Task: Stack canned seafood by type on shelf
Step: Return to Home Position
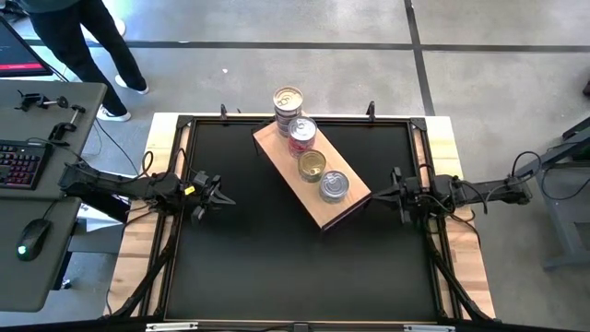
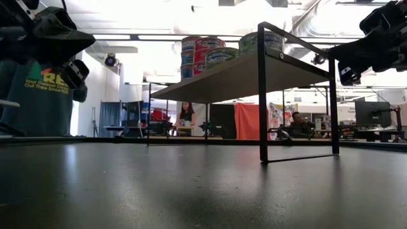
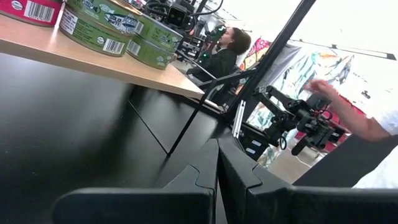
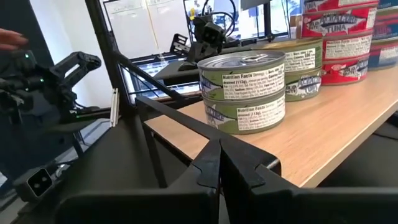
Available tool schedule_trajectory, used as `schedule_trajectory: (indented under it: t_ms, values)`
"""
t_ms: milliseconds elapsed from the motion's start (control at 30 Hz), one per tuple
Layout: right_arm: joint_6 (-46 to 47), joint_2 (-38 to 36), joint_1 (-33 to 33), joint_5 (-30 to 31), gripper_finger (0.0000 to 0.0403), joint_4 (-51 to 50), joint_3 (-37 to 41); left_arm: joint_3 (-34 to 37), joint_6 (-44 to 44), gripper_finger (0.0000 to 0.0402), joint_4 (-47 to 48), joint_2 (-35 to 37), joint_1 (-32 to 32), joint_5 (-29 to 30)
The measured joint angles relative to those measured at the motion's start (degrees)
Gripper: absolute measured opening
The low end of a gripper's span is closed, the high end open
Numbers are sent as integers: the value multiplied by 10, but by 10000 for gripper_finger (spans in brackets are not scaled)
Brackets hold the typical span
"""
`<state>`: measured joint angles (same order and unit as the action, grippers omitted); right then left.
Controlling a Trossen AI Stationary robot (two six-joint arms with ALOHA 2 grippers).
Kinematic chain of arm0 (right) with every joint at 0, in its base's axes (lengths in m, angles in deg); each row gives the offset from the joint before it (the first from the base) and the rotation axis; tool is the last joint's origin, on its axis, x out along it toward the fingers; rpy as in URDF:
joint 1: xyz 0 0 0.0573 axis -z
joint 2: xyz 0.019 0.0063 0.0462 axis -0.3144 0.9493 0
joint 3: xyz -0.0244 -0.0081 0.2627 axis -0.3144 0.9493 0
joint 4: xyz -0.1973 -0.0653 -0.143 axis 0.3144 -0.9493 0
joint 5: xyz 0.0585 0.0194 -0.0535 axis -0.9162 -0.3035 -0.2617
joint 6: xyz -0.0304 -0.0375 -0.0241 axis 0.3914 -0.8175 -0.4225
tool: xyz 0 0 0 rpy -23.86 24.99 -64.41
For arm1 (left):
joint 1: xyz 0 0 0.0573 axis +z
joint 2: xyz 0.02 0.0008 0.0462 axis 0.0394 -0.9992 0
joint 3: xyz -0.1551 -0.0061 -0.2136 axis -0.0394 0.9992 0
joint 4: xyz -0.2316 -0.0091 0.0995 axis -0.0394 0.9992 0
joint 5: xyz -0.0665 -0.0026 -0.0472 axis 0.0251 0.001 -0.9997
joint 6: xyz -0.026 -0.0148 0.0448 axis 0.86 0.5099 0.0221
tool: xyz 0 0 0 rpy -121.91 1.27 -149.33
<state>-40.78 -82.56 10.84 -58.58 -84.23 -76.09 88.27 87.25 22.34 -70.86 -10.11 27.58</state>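
Observation:
The shelf (image 1: 286,161), a light-brown wooden board on a black metal frame, stands slantwise at the middle far part of the black table. The canned seafood stands on it in stacks: a gold-lidded stack (image 1: 288,100) at the far end, a red-labelled stack (image 1: 301,131), a gold-lidded green stack (image 1: 312,166) and a silver-lidded green stack (image 1: 334,184) (image 4: 244,90). My left gripper (image 1: 224,197) (image 3: 217,171) hovers shut and level to the left of the shelf. On the shelf's right, near its near end, my right gripper (image 1: 376,194) (image 4: 219,168) is also shut and level. Neither holds anything.
The shelf's thin black legs (image 2: 262,95) reach down to the table top (image 1: 277,267). A desk with a keyboard (image 1: 20,164) and a mouse (image 1: 33,236) stands left of the table. A person (image 1: 92,37) stands beyond the far left corner.

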Motion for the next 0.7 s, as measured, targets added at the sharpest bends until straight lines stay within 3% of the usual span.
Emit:
schedule_trajectory:
  t_ms: [700]
  values:
    - [4,-18,-23,1,0,5,3,1,0,0,4,11,0,0]
